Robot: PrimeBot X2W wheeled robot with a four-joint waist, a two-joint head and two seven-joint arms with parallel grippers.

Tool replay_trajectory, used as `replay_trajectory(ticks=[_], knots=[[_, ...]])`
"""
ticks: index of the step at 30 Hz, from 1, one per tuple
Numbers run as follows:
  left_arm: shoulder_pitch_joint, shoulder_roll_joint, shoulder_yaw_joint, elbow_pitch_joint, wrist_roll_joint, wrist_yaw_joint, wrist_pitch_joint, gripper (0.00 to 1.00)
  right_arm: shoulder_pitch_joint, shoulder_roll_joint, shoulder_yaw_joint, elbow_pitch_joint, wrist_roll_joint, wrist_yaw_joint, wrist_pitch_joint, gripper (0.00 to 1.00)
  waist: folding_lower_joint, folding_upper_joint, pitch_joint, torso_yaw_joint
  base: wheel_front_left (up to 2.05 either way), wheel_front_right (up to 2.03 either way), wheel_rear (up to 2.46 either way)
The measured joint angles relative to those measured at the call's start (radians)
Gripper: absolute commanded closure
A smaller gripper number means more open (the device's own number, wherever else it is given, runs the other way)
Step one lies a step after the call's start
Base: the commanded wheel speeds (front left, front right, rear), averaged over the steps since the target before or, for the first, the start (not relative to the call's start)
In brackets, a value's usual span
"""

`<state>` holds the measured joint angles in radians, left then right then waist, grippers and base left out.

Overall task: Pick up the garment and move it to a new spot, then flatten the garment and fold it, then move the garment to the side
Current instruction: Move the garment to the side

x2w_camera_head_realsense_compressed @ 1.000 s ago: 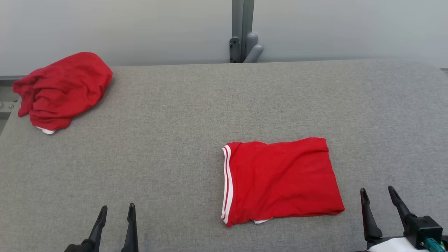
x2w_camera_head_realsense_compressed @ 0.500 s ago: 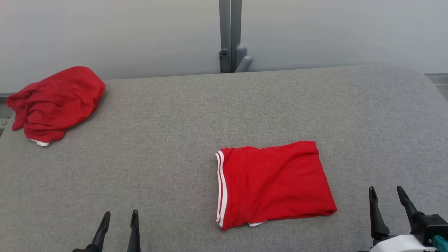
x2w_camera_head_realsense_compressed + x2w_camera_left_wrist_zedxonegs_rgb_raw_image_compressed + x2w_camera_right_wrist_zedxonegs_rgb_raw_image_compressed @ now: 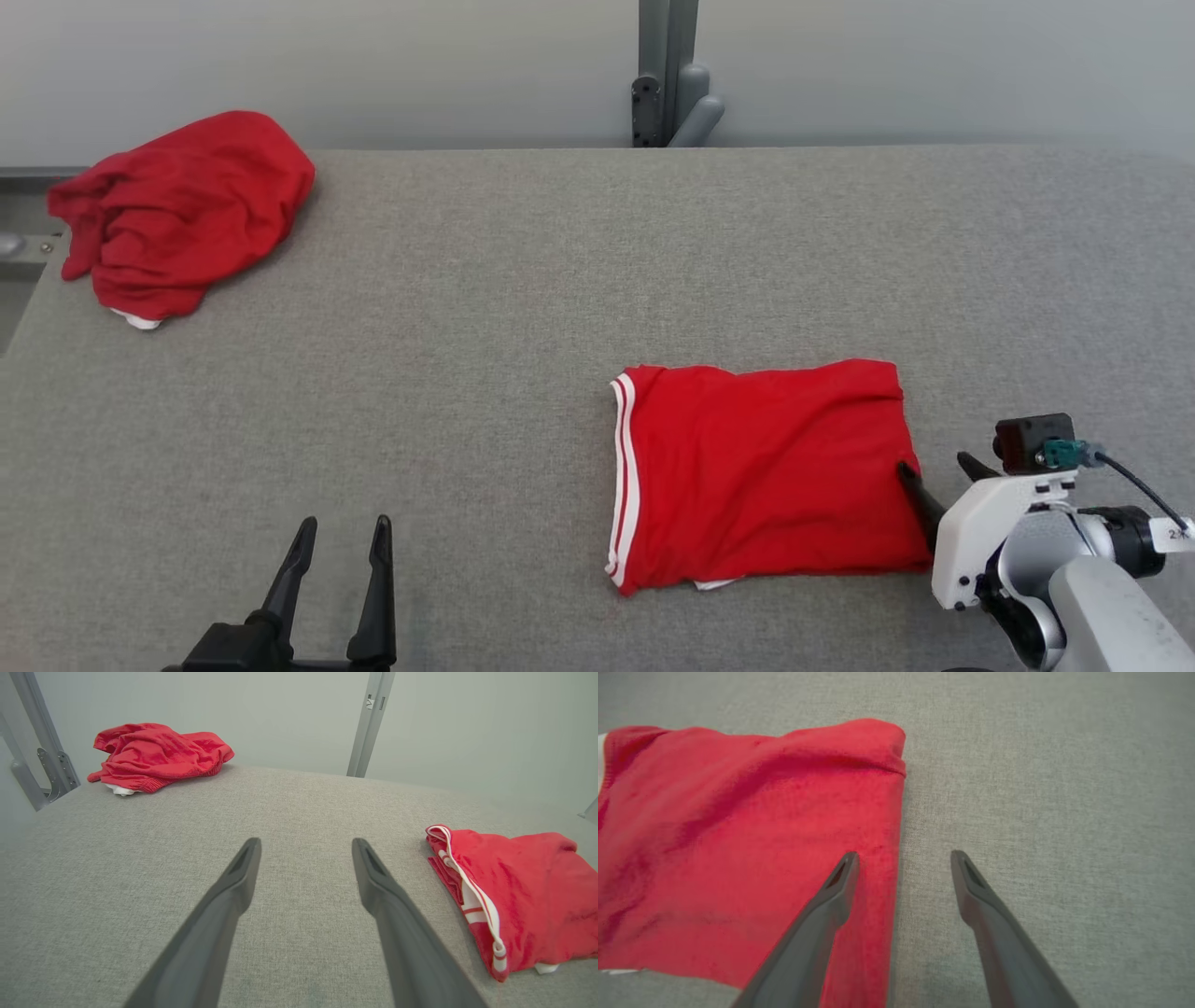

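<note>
A folded red garment (image 3: 766, 476) with white stripes on its left edge lies flat on the grey table, right of centre; it also shows in the left wrist view (image 3: 528, 896) and the right wrist view (image 3: 738, 858). My right gripper (image 3: 934, 464) is open at the garment's right edge. In its own view (image 3: 904, 855) the left finger stands over the red cloth and the right finger over bare table, with nothing gripped. My left gripper (image 3: 344, 525) is open and empty near the front edge, well left of the garment (image 3: 303, 842).
A second red garment (image 3: 187, 215), crumpled, sits at the far left corner of the grey fabric table (image 3: 523, 280), also in the left wrist view (image 3: 159, 756). A grey post (image 3: 667, 75) stands behind the table's far edge against a pale wall.
The head camera has shifted. My right gripper has swung in from the lower right to straddle the folded garment's right edge. The left gripper and both garments have stayed put.
</note>
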<state>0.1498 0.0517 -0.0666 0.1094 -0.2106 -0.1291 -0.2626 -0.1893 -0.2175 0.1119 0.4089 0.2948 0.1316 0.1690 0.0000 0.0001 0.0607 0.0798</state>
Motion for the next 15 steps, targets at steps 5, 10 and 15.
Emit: replay_trajectory(ticks=[5, 10, 15], knots=[[-0.009, 0.000, 0.001, 0.006, -0.008, 0.000, 0.000, 0.00, -0.059, -0.018, 0.037, 0.079, 0.058, 0.000, 0.116, 0.00, 0.0000, 0.0000, 0.039, 0.039, 0.00, 0.00, 0.00], [-0.019, 0.000, 0.002, 0.009, -0.009, 0.000, 0.000, 0.00, -0.113, -0.013, 0.067, 0.130, 0.166, -0.001, 0.137, 0.96, 0.0000, 0.0000, 0.073, 0.060, 0.00, 0.00, 0.00], [-0.039, 0.000, 0.020, -0.015, -0.017, 0.000, 0.000, 0.00, -0.163, -0.005, 0.087, 0.148, 0.250, -0.001, 0.131, 1.00, 0.0000, 0.0000, 0.090, 0.039, 0.00, 0.00, 0.00]])
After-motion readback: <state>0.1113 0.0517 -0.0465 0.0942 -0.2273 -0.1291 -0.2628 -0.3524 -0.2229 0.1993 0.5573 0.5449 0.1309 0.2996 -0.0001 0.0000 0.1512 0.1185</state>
